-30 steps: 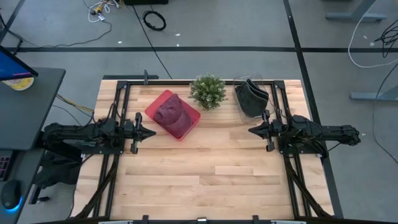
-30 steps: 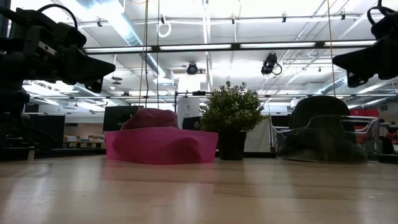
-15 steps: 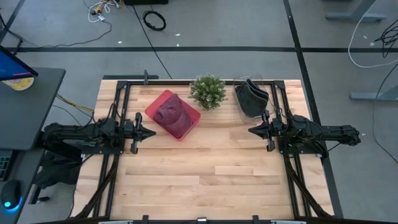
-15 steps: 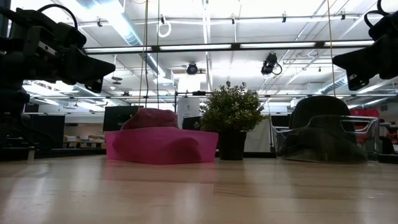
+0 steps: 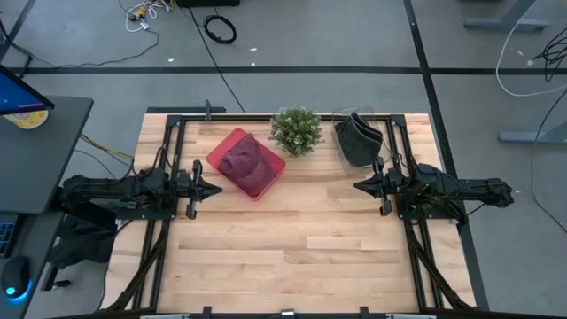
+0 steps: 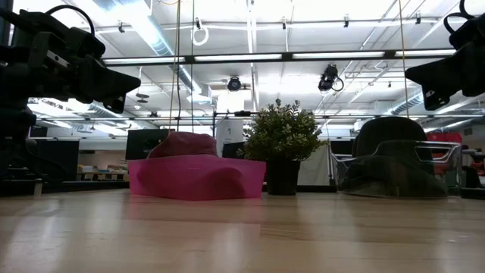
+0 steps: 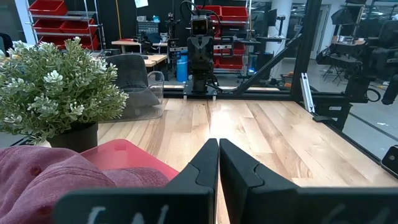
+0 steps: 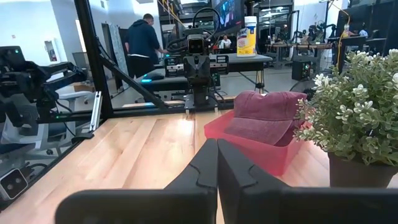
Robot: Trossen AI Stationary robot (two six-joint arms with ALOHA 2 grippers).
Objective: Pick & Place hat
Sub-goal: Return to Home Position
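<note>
A maroon cap (image 5: 244,162) lies in a pink tray (image 5: 267,175) on the far left of the table; it also shows in the right wrist view as a cap (image 8: 267,113) in the tray (image 8: 258,151). A dark grey hat (image 5: 358,142) sits in a clear bin (image 5: 344,158) on the far right. My left gripper (image 5: 215,189) hovers shut at the table's left side, just on the near-left side of the tray. My right gripper (image 5: 359,186) hovers shut at the right side, just nearer than the clear bin. Both fingertip pairs (image 7: 218,144) (image 8: 217,145) are closed on nothing.
A potted green plant (image 5: 296,130) stands between the tray and the clear bin at the far edge. Black frame rails (image 5: 173,142) run along the table's left, right and far sides. Bare wood (image 5: 292,239) spans the middle and near half. A person (image 8: 141,43) stands beyond the table.
</note>
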